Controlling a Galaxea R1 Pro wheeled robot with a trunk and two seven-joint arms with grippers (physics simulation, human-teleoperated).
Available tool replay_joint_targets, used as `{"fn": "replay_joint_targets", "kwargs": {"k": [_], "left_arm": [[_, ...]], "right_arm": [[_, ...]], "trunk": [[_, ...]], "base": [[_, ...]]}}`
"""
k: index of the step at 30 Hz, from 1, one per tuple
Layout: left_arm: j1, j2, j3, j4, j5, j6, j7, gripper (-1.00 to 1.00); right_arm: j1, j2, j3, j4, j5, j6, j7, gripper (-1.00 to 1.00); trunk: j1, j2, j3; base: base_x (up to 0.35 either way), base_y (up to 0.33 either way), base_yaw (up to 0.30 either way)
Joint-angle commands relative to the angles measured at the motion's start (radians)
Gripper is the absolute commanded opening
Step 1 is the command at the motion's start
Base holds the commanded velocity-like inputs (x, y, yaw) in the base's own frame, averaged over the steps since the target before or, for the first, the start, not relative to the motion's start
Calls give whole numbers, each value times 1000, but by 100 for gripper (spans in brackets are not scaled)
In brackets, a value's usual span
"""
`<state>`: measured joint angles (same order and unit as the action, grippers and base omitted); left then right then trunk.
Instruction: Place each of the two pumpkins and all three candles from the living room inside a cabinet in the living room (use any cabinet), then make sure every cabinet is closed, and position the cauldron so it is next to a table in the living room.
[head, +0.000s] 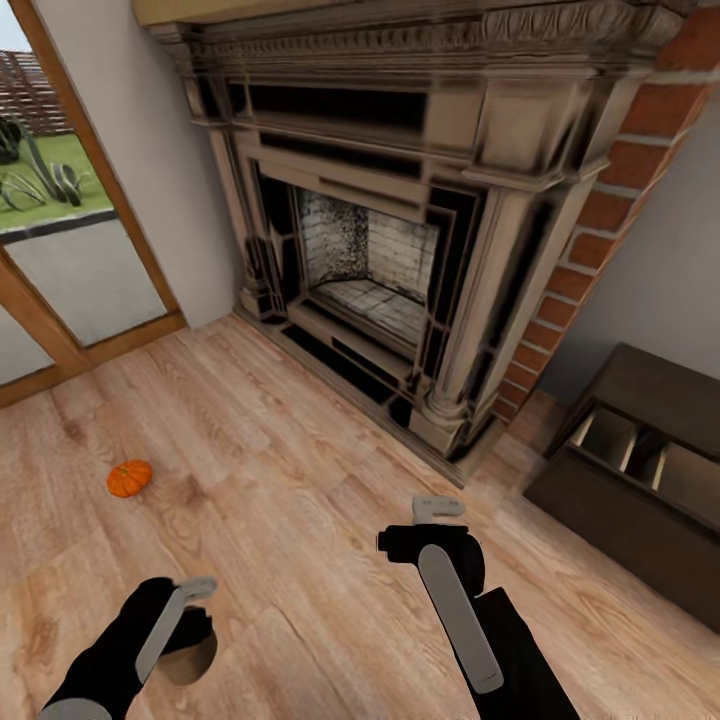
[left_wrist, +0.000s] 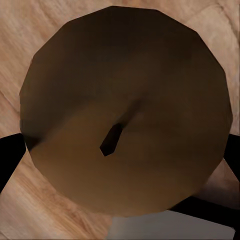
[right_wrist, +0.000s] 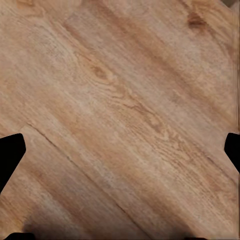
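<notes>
A small orange pumpkin lies on the wooden floor at the left, well ahead of my left gripper. That gripper hangs low at the bottom left, shut on a stubby brown candle. In the left wrist view the candle's round top with its tiny wick sits between the two dark fingertips. My right gripper hovers open over bare floor at centre right, and its dark fingertips stand far apart with nothing between them. The dark-brown cabinet stands at the right with its drawer pulled out, showing pale compartments.
A large ornate fireplace with a red brick chimney side fills the wall ahead. A wood-framed glass door is at the left. Wooden floor lies open between the pumpkin, my arms and the cabinet.
</notes>
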<state>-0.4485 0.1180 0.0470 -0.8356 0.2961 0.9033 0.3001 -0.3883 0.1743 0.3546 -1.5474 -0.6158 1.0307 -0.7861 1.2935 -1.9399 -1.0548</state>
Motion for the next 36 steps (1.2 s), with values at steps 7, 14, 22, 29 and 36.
{"fn": "replay_joint_targets", "kwargs": {"k": [7,14,22,29,36], "left_arm": [[-2,-3,0,0,10,4,2,-100],[-2,-10,-18,-1,12,5,-22,-100],[-2,-4,-30,2,8,6,-44,-100],[-2,-3,-98,3,9,5,-44,-100],[-2,-4,-106,3,8,5,-44,-100]], "right_arm": [[-1,0,1,-2,-6,-2,-14,100],[0,0,2,-1,-7,-3,-13,100],[149,-28,-7,0,-6,-172,-13,100],[336,-130,-51,19,-6,-443,-8,100],[375,-154,-72,57,-8,-543,-5,100]], "trunk": [[-4,7,10],[-4,7,20],[-4,7,31],[-4,7,41],[-4,7,50]], "base": [[0,0,-223],[0,0,-183],[0,0,-175],[0,0,-175],[0,0,-184]]}}
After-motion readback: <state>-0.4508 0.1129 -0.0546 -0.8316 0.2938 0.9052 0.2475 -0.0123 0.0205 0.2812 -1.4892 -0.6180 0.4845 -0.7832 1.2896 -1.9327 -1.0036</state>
